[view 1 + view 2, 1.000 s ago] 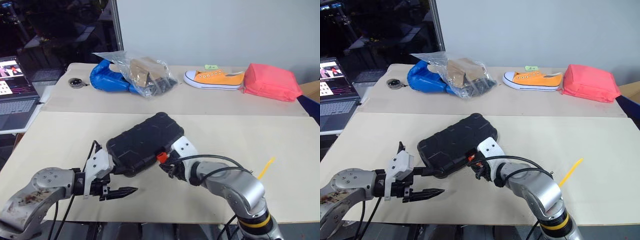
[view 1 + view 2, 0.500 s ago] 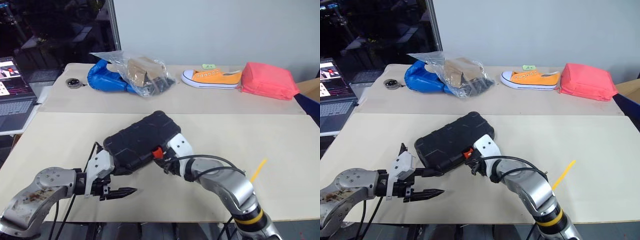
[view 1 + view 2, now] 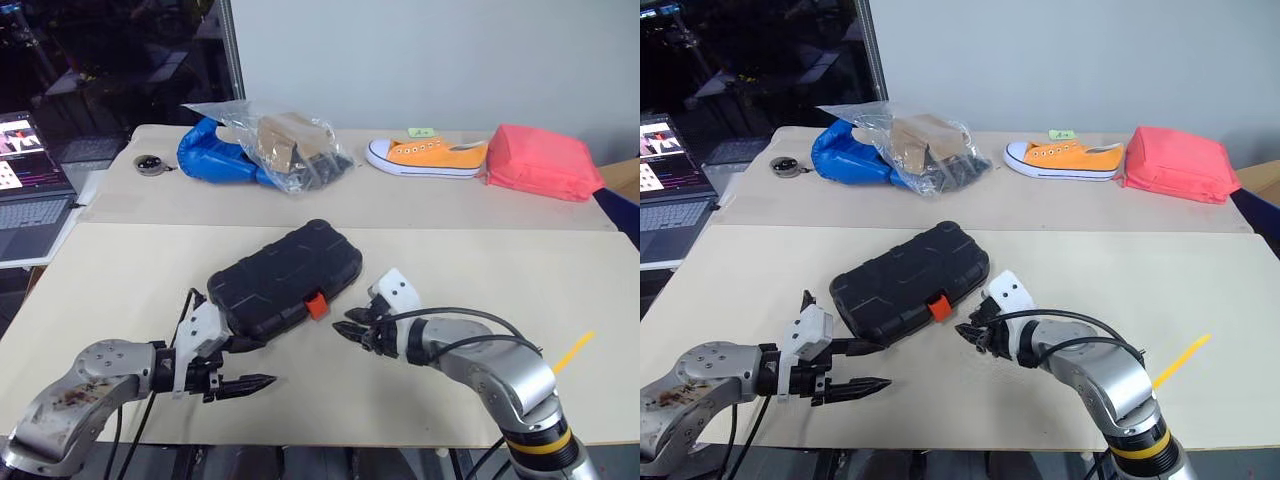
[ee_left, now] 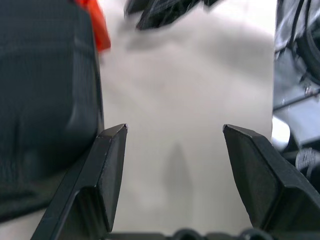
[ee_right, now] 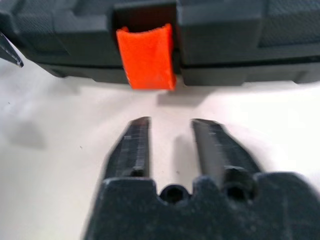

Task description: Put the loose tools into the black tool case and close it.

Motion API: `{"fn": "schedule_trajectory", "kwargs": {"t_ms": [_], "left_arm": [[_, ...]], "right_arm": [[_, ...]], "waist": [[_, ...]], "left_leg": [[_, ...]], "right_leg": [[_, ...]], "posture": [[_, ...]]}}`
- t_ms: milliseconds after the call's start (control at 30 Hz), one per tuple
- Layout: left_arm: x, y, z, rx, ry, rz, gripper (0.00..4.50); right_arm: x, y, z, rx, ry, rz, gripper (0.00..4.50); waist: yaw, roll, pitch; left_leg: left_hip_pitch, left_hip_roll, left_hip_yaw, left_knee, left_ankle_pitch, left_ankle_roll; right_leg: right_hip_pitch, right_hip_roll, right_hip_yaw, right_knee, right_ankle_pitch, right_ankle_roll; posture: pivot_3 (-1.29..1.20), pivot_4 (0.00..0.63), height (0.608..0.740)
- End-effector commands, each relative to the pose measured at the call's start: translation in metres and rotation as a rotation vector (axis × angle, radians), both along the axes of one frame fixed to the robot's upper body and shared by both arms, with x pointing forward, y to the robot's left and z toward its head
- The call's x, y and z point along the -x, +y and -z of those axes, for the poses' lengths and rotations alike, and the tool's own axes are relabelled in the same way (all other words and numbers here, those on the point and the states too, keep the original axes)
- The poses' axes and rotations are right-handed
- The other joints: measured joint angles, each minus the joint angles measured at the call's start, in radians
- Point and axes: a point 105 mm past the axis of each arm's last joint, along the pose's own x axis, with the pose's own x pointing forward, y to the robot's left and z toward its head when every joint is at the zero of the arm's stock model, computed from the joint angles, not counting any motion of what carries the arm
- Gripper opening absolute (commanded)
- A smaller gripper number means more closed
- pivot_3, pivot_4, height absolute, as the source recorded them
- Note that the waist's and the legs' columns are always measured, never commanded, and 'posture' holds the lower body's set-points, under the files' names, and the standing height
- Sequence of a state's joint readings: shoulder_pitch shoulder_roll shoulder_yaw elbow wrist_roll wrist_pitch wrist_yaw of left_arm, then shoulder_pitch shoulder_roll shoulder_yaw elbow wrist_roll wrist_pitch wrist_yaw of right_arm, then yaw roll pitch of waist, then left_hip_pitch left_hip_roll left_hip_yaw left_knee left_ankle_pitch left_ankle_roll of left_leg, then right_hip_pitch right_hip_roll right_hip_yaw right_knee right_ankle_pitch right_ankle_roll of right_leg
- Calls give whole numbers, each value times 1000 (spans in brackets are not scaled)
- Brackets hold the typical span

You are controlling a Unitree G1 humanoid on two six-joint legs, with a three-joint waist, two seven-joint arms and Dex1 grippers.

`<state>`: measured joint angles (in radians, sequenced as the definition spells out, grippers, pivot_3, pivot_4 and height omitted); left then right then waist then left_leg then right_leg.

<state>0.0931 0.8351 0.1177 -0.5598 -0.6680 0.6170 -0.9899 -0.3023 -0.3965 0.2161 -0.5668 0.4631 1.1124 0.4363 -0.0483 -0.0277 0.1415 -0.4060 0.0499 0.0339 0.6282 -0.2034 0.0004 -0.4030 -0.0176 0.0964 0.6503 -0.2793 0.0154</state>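
Ribbed black plastic case (image 3: 285, 278), glossy orange latch (image 5: 146, 57)

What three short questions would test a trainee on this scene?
1. True or false: the black tool case lies with its lid shut.
2. Choose one. The right end effector is: A) facing the orange latch, apart from it; B) clamped on the latch; C) lifting the case.
3. Fill in: the jaws of the left end effector stand ____.
Key: 1 true; 2 A; 3 open.
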Motion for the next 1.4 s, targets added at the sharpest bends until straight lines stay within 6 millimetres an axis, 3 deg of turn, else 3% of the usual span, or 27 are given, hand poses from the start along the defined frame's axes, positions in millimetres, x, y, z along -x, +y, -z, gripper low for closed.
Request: {"fn": "schedule_trajectory", "kwargs": {"t_ms": [33, 167, 400, 733, 933, 1067, 1233, 1400], "left_arm": [[-5, 2, -26, 51, -85, -35, 3272], [-15, 7, -23, 5, -97, -94, 3272], [-14, 9, 13, -153, -13, -85, 3272], [-16, 8, 24, -177, 25, -93, 3272], [-19, 9, 26, -184, 28, -105, 3272], [-20, 9, 28, -183, 27, -112, 3272], [-21, 11, 29, -186, 28, -122, 3272], [-21, 14, 30, -191, 30, -132, 3272]], "right_arm": [[-4, 13, -6, -34, -11, -27, 22], [-6, 19, -5, -40, -7, -34, 22], [-7, 24, -5, -40, -8, -38, 22], [-26, 41, -3, -82, -35, -6, 22], [0, 18, -5, -102, -18, -91, 22], [19, 3, -17, -183, -16, -164, 22], [-10, 6, -32, -258, -151, -51, 22], [-16, 21, -31, -284, -194, -43, 22]], "waist": [[0, 0, 0], [2, 0, 0], [3, 0, -1], [-10, 2, -3], [-13, 3, -3], [-11, 3, -4], [-24, 3, -4], [-21, 3, -4]], "left_leg": [[1, 0, 0, 0, 0, 0], [1, 0, 0, 0, 0, 0], [0, -1, 0, -1, 0, 0], [6, -1, 1, 0, 1, 0], [7, 0, 0, 0, 2, -1], [7, -1, 0, 0, 2, -1], [12, 0, -1, 0, 2, -1], [19, 1, -2, -1, 2, -1]], "right_leg": [[1, 0, 0, 0, 0, 0], [1, 0, 0, 0, 0, 0], [0, 0, 0, 0, 0, 0], [2, 1, 2, 6, 0, 0], [2, 2, 2, 8, -2, 3], [4, 2, 2, 6, -3, 4], [8, 2, 3, 7, -4, 5], [13, 4, 4, 7, -5, 4]], "posture": [[0, 150, 740], [0, 150, 740], [0, 150, 740], [0, 150, 740], [0, 150, 740], [0, 150, 740], [0, 150, 740], [0, 150, 740]]}}
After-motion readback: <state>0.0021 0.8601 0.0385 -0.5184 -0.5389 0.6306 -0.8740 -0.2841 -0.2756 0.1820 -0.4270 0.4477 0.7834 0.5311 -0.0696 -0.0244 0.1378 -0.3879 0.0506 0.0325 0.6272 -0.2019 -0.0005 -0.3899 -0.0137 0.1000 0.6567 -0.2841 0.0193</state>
